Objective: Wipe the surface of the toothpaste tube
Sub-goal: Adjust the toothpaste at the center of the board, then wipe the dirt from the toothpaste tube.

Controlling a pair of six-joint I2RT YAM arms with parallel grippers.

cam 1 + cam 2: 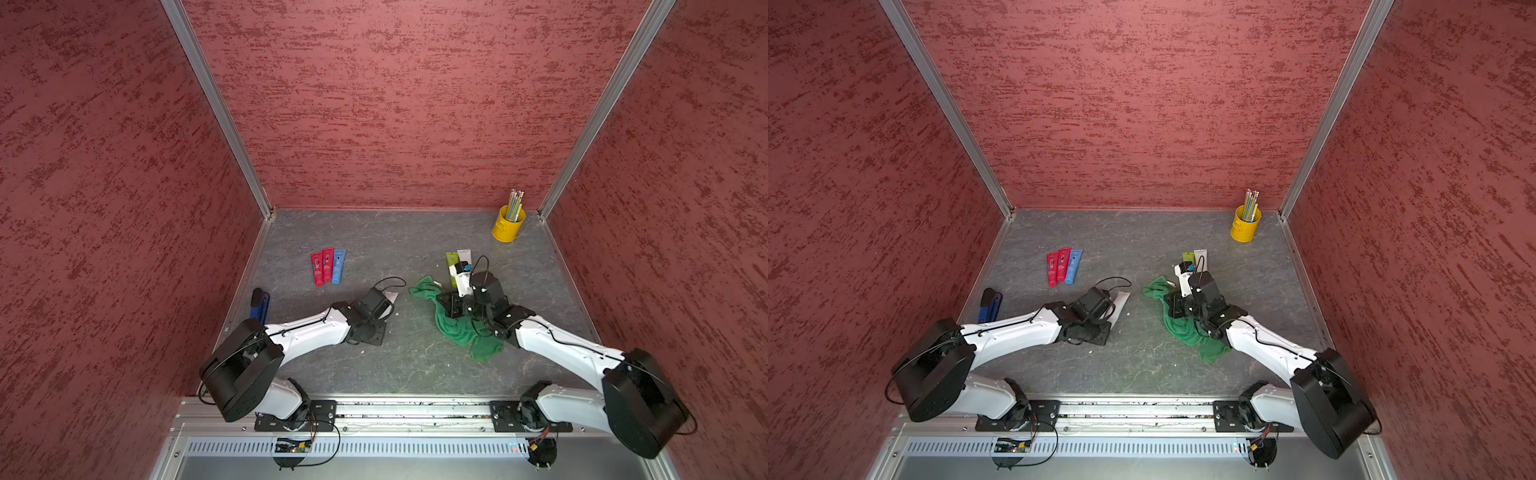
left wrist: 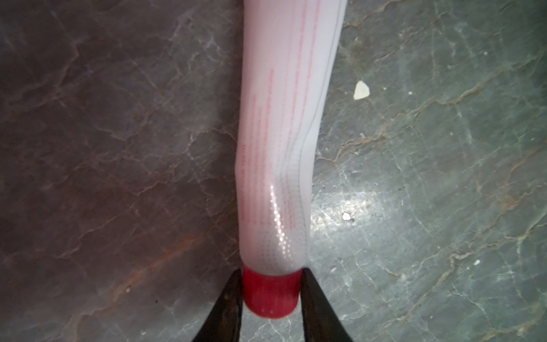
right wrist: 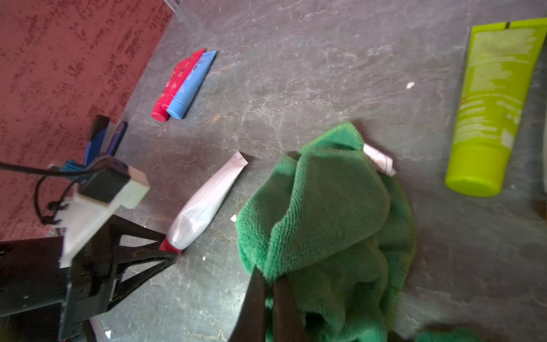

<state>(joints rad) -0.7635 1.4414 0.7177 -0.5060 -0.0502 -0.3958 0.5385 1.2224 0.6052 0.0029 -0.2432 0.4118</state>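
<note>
left end effector [image 2: 270, 270]: clasps toothpaste tube [image 2: 275, 133] (red cap [image 2: 269, 296]) | right end effector [image 3: 269, 275]: clasps cloth [image 3: 325, 207]

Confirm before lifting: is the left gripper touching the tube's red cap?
Touching. Left wrist view: the left gripper has its fingers against both sides of the red cap.

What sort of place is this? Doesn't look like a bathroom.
Likely a robot test booth: red textured wall panels in aluminium framing enclose a grey stone-look tabletop, two white-and-black robot arms sit on a metal rail, with red and blue plastic tubes and a green microfibre cloth as props.
</note>
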